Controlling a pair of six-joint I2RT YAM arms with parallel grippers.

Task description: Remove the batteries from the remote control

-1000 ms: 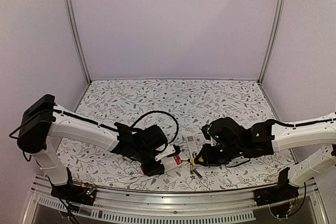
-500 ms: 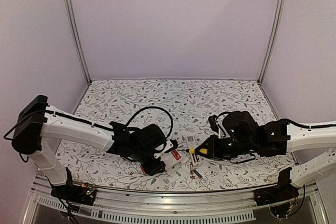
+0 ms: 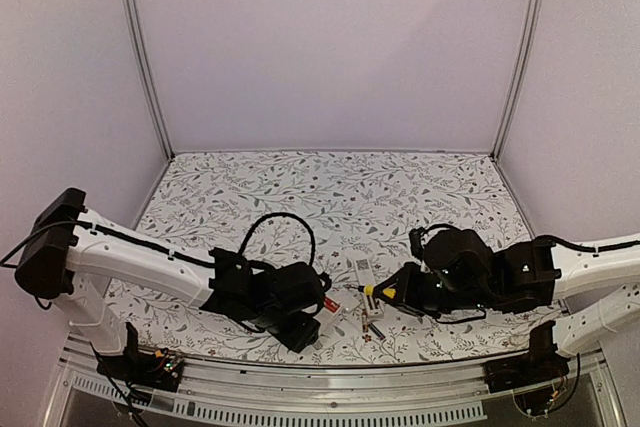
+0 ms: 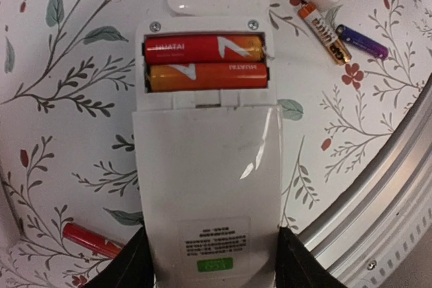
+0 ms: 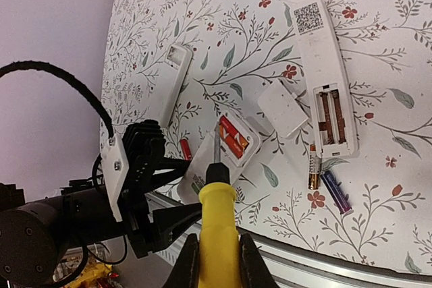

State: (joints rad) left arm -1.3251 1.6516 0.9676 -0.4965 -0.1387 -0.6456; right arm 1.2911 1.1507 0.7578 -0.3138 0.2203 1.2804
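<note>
My left gripper is shut on the lower end of a white remote control that lies back-up. Its compartment is uncovered, with a red battery and an orange battery side by side inside. My right gripper is shut on a yellow-handled screwdriver. Its metal tip hovers clear of that compartment. Loose batteries lie on the table: an orange-and-white one, a dark blue one and a red one.
A second white remote with a QR label and an empty compartment lies nearby, with a loose cover next to it. A third white piece lies further left. The table's metal front rail runs close by.
The left gripper has drawn the remote slightly toward the near edge. The right arm has risen and the screwdriver now points in at the remote from the right.
</note>
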